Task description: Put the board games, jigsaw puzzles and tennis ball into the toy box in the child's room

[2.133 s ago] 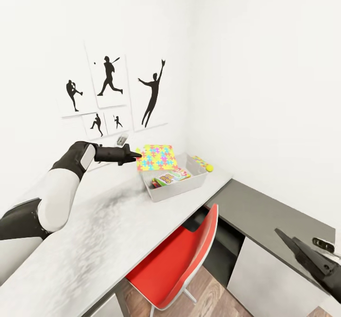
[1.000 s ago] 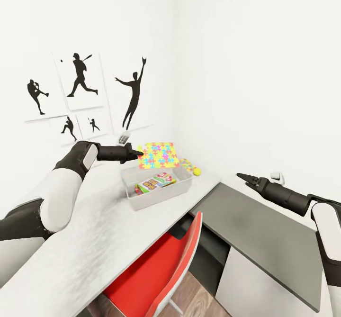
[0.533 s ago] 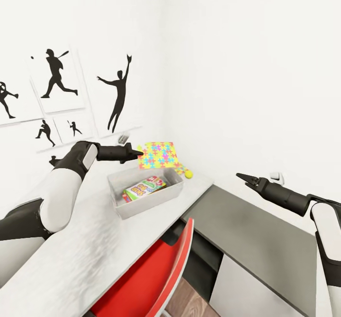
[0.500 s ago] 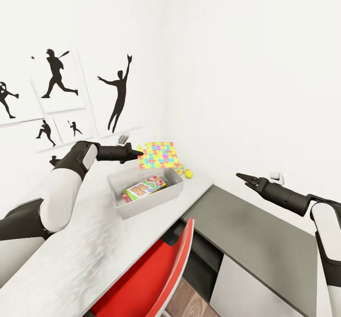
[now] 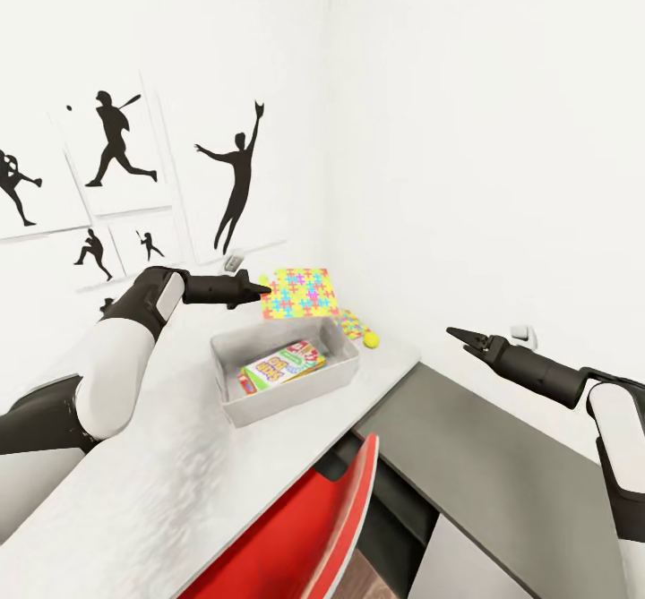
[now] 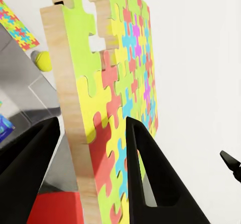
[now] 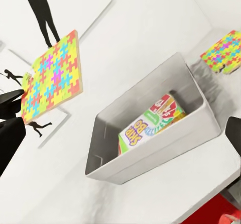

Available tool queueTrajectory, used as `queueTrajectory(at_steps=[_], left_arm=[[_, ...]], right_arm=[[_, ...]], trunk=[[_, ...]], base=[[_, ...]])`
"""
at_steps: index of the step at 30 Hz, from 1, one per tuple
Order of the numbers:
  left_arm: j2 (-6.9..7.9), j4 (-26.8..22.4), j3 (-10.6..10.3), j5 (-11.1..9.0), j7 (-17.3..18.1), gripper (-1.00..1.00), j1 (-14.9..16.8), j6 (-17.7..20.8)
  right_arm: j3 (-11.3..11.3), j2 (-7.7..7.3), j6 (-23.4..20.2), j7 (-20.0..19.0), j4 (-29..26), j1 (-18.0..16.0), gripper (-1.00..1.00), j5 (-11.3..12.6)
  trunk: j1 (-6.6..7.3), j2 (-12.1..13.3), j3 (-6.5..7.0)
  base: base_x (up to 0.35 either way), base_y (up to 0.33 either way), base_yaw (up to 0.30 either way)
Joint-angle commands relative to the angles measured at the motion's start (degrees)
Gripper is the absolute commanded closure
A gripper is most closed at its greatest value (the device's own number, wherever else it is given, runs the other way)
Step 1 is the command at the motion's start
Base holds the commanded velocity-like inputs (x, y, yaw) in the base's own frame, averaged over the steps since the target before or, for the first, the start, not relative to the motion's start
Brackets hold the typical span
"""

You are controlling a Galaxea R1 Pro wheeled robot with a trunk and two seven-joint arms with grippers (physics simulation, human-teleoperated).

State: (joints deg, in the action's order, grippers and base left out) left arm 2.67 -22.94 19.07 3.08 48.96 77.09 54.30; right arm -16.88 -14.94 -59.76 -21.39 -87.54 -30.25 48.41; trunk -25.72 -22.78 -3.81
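The left gripper (image 5: 260, 289) was held above the far side of the table (image 5: 179, 465), its two fingers (image 6: 150, 179) clamped on the edge of a jigsaw puzzle (image 5: 300, 293). The puzzle was carried clear of the table surface, tilted, over the far rim of the toy box (image 5: 269, 397). In the left wrist view the puzzle's wooden edge and coloured face were seen between the two black fingers.

The toy box was positioned on the table, near the corner of the room. Board games (image 5: 282, 364) were seen lying inside it, the top one showing a printed green, yellow and red cover; the number of boxes in the stack could not be determined. The same box and cover were visible in the right wrist view (image 7: 150, 121).

A second jigsaw puzzle (image 5: 350, 321) was lying flat on the table to the right of and beyond the toy box. The tennis ball (image 5: 370, 340) was resting on the table just beside that puzzle, outside the box.

The right gripper (image 5: 464, 338) was extended over the lower dark-grey cabinet (image 5: 502, 456), well apart from the toy box. Its fingers were wide open and nothing was held between them.

A red chair (image 5: 305, 536) was placed at the near edge of the table. Black sports-silhouette prints (image 5: 116, 169) were mounted on the white wall to the left.
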Motion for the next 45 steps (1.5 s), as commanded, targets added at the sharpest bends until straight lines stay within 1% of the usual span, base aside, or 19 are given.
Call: queueTrajectory(at_steps=[1, 10, 38, 42, 45], left_arm=[[-0.03, 0.0, 0.4, 0.3, 0.3, 1.00, 0.1, 0.4], [-0.12, 0.0, 0.4, 0.3, 0.3, 1.00, 0.1, 0.4], [-0.04, 0.0, 0.2, 0.3, 0.3, 1.00, 0.0, 0.0], [-0.19, 0.3, 0.1, 0.6, -0.3, 1.00, -0.2, 0.0], [-0.48, 0.4, 0.0, 0.8, -0.5, 1.00, -0.3, -0.7]], right_arm=[[-0.1, 0.00, -0.2, -0.6, 0.0, -0.1, -1.00, -0.5], [-0.1, -0.07, -0.2, -0.6, 0.0, -0.1, -1.00, -0.5], [-0.1, -0.13, -0.2, -0.6, -0.1, -0.1, -1.00, -0.6], [-0.2, -0.16, -0.2, -0.7, -0.1, 0.0, -1.00, -0.6], [-0.2, -0.17, -0.2, -0.7, -0.1, 0.0, -1.00, -0.6]], trunk=[[-0.06, -0.1, -0.13], [-0.06, -0.1, -0.13], [-0.06, -0.1, -0.13], [-0.06, -0.1, -0.13], [-0.06, -0.1, -0.13]], base=[[0.192, -0.029, 0.008], [0.159, 0.025, 0.002], [0.026, 0.001, 0.000], [0.000, 0.000, 0.000], [0.000, 0.000, 0.000]])
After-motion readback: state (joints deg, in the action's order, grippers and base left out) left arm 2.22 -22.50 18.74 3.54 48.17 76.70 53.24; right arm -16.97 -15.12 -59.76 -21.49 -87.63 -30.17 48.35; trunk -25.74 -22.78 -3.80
